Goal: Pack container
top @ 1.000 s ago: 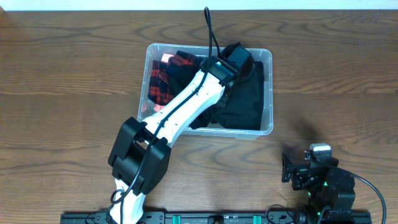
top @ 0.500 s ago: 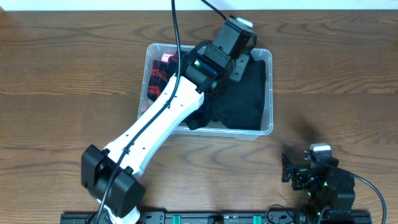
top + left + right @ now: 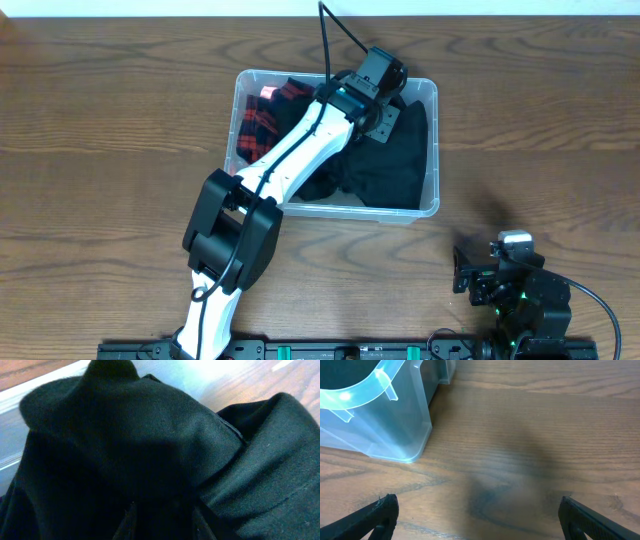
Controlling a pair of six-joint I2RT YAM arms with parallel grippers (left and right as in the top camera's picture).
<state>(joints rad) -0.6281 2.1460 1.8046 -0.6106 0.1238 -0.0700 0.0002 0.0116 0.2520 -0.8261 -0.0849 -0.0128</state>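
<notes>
The container (image 3: 436, 150) is a clear plastic bin at the middle back of the table. It holds a black garment (image 3: 390, 165) on the right and a red-and-black plaid cloth (image 3: 258, 130) on the left. My left gripper (image 3: 383, 108) reaches down into the bin's back right part. In the left wrist view its fingers (image 3: 164, 522) are sunk in a humped fold of the black garment (image 3: 150, 435), with cloth between them. My right gripper (image 3: 465, 270) rests open and empty at the front right; its fingers (image 3: 477, 515) frame bare table, with the container's corner (image 3: 380, 415) ahead on the left.
The white left arm (image 3: 290, 160) lies diagonally across the bin from the front left. Brown wooden table (image 3: 120, 120) surrounds the bin. A black rail (image 3: 320, 350) runs along the front edge.
The left arm rose to the bin's back rim half a second ago, then came back down into the black garment. The right arm has not moved.
</notes>
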